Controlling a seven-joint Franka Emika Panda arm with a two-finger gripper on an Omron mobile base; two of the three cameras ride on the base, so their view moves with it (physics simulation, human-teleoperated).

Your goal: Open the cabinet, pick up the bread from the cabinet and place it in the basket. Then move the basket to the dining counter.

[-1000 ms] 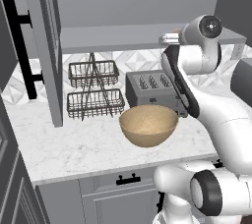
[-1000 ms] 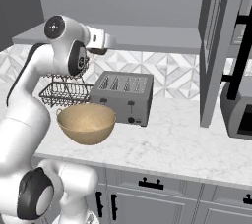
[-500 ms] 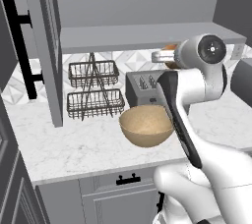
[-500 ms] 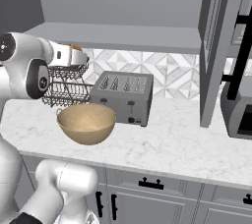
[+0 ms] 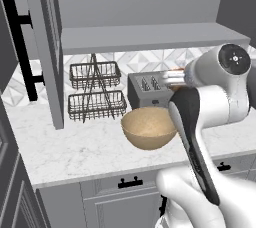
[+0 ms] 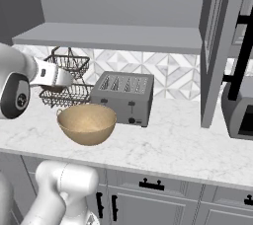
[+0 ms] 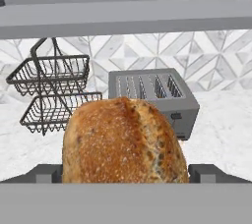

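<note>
The bread (image 7: 123, 142), a golden-brown crusty loaf piece, sits between my gripper's (image 7: 126, 173) fingers in the hand view, hanging in the air below the cabinet shelf (image 7: 123, 19). My gripper (image 5: 174, 79) (image 6: 60, 79) is shut on it, above and in front of the tan bowl-shaped basket (image 5: 147, 128) (image 6: 87, 123), which stands on the marble worktop. The grey cabinet stands open, with its door (image 5: 47, 47) swung out at the left. The dining counter is out of view.
A grey toaster (image 5: 145, 89) (image 6: 126, 95) stands right behind the basket. A black wire two-tier rack (image 5: 95, 92) (image 6: 66, 78) sits to its left. The cabinet's other open door (image 6: 217, 46) hangs at the right, and a microwave (image 6: 239, 110) stands beyond it.
My gripper has dropped from shelf height to below the shelf and drawn back toward my base, carrying the bread with it. The basket, toaster and rack have not moved.
</note>
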